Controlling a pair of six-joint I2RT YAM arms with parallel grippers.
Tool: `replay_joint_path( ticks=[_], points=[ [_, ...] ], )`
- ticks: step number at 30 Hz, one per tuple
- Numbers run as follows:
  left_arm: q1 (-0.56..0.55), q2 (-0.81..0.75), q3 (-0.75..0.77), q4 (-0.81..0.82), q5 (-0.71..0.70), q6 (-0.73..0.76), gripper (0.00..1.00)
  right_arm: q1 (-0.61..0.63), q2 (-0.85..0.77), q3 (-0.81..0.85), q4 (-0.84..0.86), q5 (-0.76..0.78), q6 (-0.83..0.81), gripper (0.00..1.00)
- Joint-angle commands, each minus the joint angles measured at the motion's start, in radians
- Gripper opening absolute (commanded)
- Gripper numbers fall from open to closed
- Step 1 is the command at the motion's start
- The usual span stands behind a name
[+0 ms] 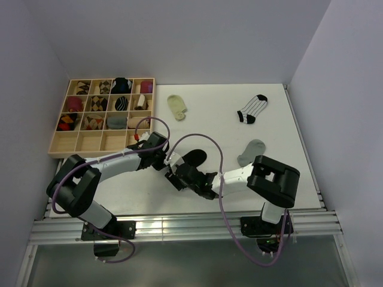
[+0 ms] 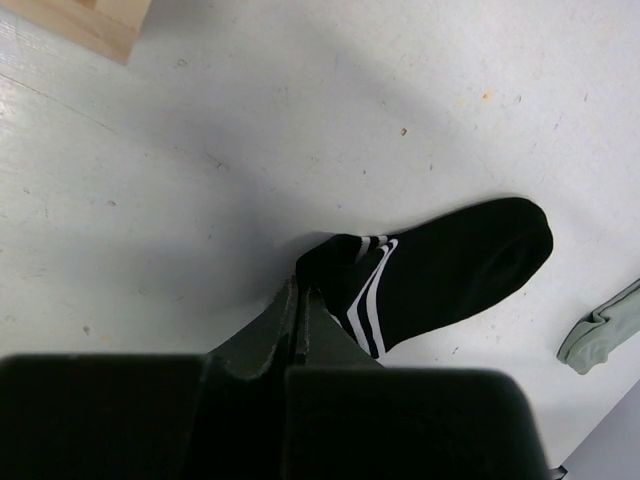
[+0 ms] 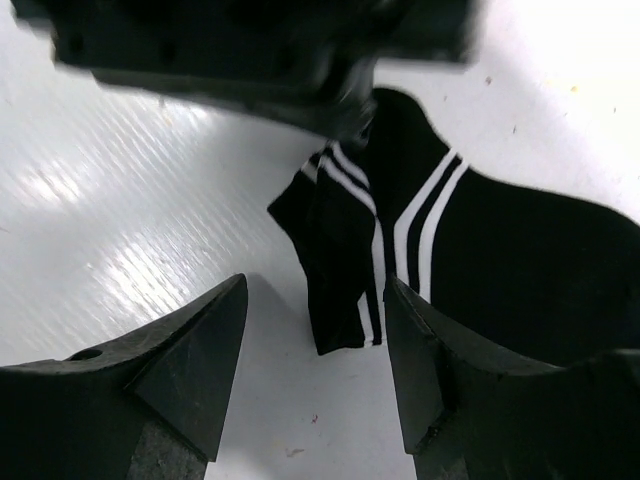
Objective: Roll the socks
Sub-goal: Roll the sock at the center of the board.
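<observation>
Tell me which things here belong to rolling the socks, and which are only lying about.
For the job: black sock, grey sock, cream sock, striped white sock.
Lying about: wooden tray, the rolled socks in it.

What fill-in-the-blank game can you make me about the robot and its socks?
1. The sock pinched at its cuff by the left gripper is black with ___ bands.
2. The right gripper sits over the folded cuff with its jaws ___.
3. The wooden tray of rolled socks sits to the ___ of the cream sock.

Missing words: white; open; left.
</observation>
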Motion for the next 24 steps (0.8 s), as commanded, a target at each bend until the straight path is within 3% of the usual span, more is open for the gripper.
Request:
replay_joint_path(
  ticks=[1, 13, 19, 24],
  points=[
    [0.005, 0.000, 0.026, 0.009, 0.016, -0.012, 0.00, 0.021, 0.033, 0.027, 0.065, 0.109, -0.034, 0.64],
    [0.007, -0.004, 0.018, 0.012, 0.019, -0.003, 0.00, 0.024, 0.126, 0.054, 0.094, 0.212, -0.041, 0.62],
    [0.007, -0.003, 0.023, 0.010, 0.015, -0.003, 0.00, 0.026, 0.122, 0.053, 0.091, 0.196, -0.041, 0.43],
    [0.007, -0.007, 0.018, 0.013, 0.004, -0.006, 0.00, 0.026, 0.102, 0.051, 0.073, 0.168, -0.028, 0.23]
  ],
)
